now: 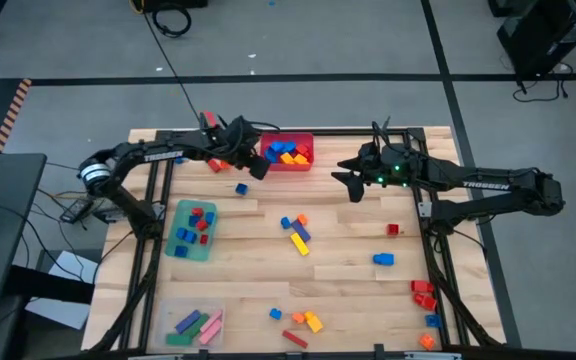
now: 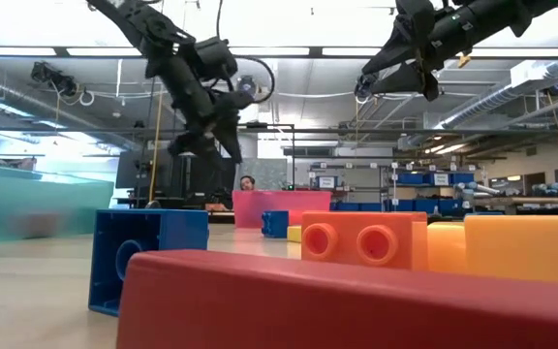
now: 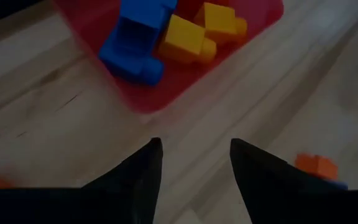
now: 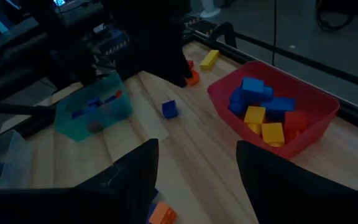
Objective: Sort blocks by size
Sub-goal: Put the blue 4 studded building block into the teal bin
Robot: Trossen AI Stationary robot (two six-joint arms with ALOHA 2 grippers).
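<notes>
L gripper (image 3: 192, 163) hangs beside red bin (image 1: 288, 163), fingers apart & empty; R gripper (image 4: 196, 163) above bench (image 1: 348, 235), fingers wide, empty.

Three bins on a pale wooden slat table (image 1: 348, 215)

The red rectangular plastic bin (image 1: 271, 161) sits at the far edge, a teal see-through plastic bin (image 1: 180, 244) is on the left side, and a clear plastic bin (image 1: 173, 318) sits in the near left corner. Grey floor (image 1: 298, 50) with black cables (image 1: 171, 17) lies beyond the table.
</notes>
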